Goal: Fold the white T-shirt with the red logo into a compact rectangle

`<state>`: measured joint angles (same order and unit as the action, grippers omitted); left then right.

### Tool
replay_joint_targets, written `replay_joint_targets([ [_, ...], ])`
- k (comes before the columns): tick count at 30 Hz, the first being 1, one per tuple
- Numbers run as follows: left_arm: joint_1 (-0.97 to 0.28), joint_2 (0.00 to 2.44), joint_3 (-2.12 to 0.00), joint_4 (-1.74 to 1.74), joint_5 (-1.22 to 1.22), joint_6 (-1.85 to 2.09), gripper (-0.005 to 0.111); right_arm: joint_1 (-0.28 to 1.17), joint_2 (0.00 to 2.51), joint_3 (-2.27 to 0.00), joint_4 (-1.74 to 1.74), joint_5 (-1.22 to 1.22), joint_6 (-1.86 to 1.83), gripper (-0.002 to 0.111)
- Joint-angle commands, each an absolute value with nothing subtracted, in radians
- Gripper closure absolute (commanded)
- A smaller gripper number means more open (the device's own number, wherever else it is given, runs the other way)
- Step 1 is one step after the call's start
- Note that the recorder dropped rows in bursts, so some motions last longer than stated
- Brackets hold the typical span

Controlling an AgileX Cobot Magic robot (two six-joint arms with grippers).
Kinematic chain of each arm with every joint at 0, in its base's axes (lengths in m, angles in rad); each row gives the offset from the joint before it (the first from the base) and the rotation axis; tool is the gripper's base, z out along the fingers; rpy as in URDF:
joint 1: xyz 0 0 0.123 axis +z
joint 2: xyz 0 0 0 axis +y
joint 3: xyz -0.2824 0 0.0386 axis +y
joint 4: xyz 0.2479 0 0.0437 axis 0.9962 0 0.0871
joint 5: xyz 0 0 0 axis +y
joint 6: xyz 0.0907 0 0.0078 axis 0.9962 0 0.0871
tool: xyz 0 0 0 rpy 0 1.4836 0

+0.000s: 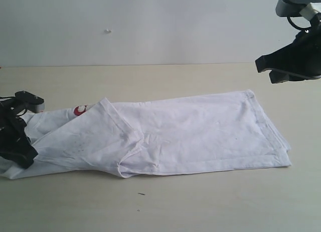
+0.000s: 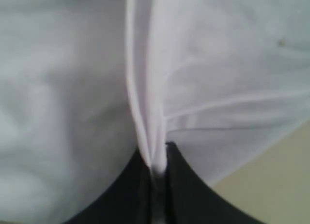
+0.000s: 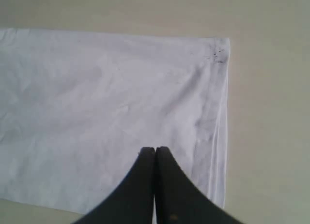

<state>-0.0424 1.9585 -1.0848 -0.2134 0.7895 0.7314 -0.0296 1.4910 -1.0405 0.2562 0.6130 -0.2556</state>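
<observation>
White T-shirt [image 1: 190, 132] lies on table [image 1: 165, 207], folded into long band, sleeve flap turned over. Red logo [image 1: 79, 110] peeks out from under flap. Left gripper [image 2: 157, 167] at shirt's logo end, jaws pinched tight on fold of cloth. Right gripper [image 3: 155, 150] hangs above shirt's hem end, jaws pressed together, holding nothing.

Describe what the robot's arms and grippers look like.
The left gripper and right gripper are matte black, fingers tapering to narrow tips. A grey metal bracket tops the left wrist, a grey housing the right, with a black cable beneath. No markings show.
</observation>
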Motion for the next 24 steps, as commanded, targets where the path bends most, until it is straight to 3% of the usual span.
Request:
replay_joint_targets([
  [1,-0.040,1.943,-1.088,-0.187,0.845,0.745,0.107,-0.034,1.482,-1.034,0.262,0.611,-0.265,0.108],
  [20,-0.040,1.762,-1.040,-0.187,1.008,0.947,0.106,-0.034,1.482,-1.034,0.261,0.632,-0.268,0.108],
  [24,-0.040,1.762,-1.011,-0.139,1.035,0.967,0.081,-0.034,1.482,-1.034,0.261,0.634,-0.268,0.108],
])
